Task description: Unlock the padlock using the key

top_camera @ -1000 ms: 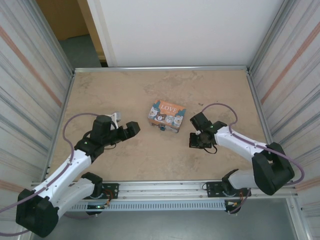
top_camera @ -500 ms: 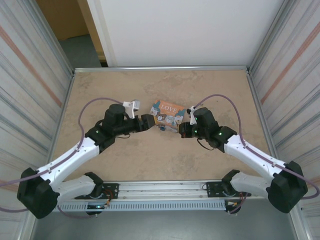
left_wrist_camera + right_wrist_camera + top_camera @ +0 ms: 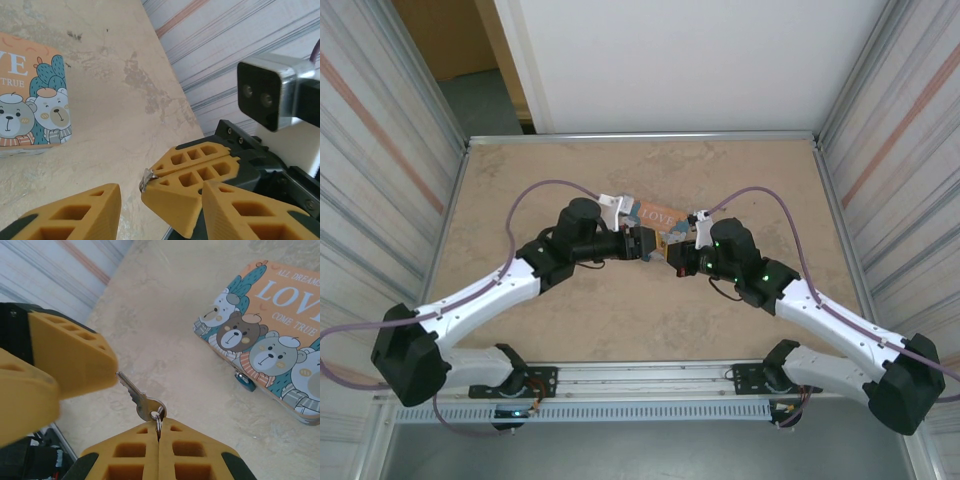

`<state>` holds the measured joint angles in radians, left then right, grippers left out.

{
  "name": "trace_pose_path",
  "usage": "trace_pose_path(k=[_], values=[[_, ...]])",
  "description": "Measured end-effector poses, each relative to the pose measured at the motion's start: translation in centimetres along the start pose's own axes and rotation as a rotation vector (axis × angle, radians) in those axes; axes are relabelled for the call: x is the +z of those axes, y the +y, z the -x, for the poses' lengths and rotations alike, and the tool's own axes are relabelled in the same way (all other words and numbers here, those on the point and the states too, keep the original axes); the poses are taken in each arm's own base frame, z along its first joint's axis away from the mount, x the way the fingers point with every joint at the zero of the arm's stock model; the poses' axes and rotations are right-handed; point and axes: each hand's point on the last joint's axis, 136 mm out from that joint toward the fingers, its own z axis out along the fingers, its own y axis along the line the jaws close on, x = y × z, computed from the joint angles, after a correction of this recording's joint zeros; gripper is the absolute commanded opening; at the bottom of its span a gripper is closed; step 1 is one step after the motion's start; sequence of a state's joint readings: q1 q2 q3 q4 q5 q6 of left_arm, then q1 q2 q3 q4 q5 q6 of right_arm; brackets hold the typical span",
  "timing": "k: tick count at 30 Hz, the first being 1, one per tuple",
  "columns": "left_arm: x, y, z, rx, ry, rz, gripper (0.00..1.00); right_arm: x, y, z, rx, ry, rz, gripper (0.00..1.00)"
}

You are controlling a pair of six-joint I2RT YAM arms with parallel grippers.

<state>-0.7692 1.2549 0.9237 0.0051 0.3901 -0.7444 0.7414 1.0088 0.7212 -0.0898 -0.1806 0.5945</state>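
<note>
Right gripper (image 3: 159,431) has its two yellow fingers pressed flat together, pinching the small ring (image 3: 158,416) of the one key (image 3: 141,401). The silvery key sticks out ahead of those fingertips and slants to their left, with its toothed blade free in the air above the table (image 3: 170,325). The blade's tip reaches the corner of one finger (image 3: 75,360) of the left gripper (image 3: 160,195), though I cannot tell whether it touches. The left gripper's jaws stand partly apart and clamp nothing. From the left wrist, the right gripper's closed fingers and the key's end lie in the gap between them. That makes two grippers meeting nose to nose, one key and one padlock (image 3: 245,380). The padlock is a tiny blue thing ahead and to the right of the right gripper's fingertips, well apart from the key. It sits against the near edge of the one box (image 3: 265,335), and its shackle is too small to make out. The box is a flat rectangular tin printed with cartoon bears, a cactus and the word LOVE. It lies on the table with its lid shut, so its contents are hidden. Seen from above, it lies just beyond both grippers, partly covered by them.
</note>
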Motion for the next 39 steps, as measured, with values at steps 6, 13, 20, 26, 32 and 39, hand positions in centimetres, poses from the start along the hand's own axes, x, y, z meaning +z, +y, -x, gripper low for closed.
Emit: trace_pose_path(k=[6,13,20,26,32,39], values=[[0.8,0.4,-0.1,0.006,0.005,0.019,0.42,0.1,0.7,0.0,-0.011,-0.005,0.023,0.00],[0.8,0.7,0.4,0.014,-0.015,0.040,0.29,0.1,1.5,-0.4,-0.021,0.006,0.043,0.00],[0.9,0.8,0.5,0.014,-0.017,0.045,0.09,0.1,1.6,-0.3,-0.024,-0.001,0.044,0.00],[0.9,0.9,0.5,0.026,-0.017,0.055,0.00,0.2,1.6,-0.3,-0.024,0.000,0.043,0.01],[0.6,1.0,0.5,0.039,-0.015,0.070,0.00,0.1,1.5,-0.3,-0.019,0.007,0.052,0.25],[-1.6,1.3,2.8,0.045,-0.071,0.051,0.00,-2.6,0.9,2.0,0.013,-0.039,0.110,0.41]])
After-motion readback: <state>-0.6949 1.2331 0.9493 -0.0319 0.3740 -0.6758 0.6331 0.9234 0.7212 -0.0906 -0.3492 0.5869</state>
